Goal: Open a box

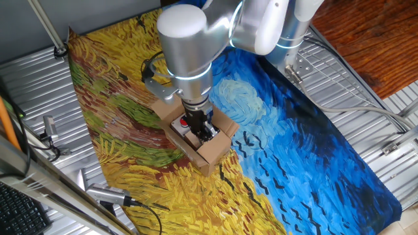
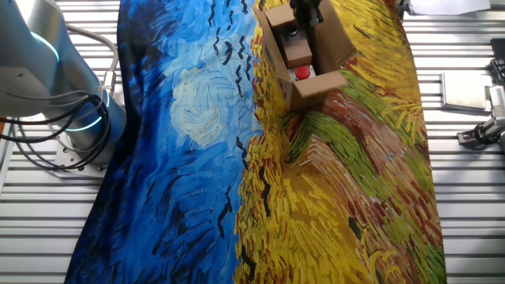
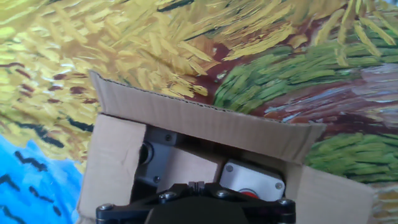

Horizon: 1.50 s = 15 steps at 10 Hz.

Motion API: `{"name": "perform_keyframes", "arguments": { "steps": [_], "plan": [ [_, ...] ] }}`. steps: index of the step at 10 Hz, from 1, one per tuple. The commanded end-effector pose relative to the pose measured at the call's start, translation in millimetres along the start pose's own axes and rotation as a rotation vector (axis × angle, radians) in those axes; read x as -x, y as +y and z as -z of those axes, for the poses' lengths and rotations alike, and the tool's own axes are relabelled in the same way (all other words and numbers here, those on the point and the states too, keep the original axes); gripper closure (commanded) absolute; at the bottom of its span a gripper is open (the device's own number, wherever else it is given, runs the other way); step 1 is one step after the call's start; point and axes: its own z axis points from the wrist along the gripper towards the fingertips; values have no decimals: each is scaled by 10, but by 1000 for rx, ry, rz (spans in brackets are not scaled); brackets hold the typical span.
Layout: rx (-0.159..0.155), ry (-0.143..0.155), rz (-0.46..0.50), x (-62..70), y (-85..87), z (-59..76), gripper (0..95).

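Painted cloth of yellow, green and blue over the desk [image 1: 366, 85]. From one fixed view: box [image 1: 212, 151] near the cloth's middle, flaps spread, gripper [image 1: 204, 130] lowered into its mouth. From the other fixed view: box [image 2: 304, 55] at the top edge, something red [image 2: 301, 73] inside, gripper [image 2: 306, 12] above. From the hand view: far flap [image 3: 199, 118] folded outward, grey device [image 3: 252, 178] inside. Gripper shut.

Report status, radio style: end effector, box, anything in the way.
End effector down at the box opening; shut. Flaps folded out, box open. Red-topped item inside. No obstruction seen.
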Motion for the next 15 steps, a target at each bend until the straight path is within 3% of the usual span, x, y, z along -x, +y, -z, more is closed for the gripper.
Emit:
{"name": "perform_keyframes", "arguments": {
  "steps": [1, 7, 9, 10, 15],
  "plan": [
    [30, 3, -23, -4, 49, 115, 950],
    [125, -9, -113, -45, 201, 276, 950],
    [192, -30, -166, -46, 230, 275, 950],
    [206, -36, -178, -46, 230, 275, 950],
    [211, -33, -171, -46, 227, 269, 950]
  ]
}}
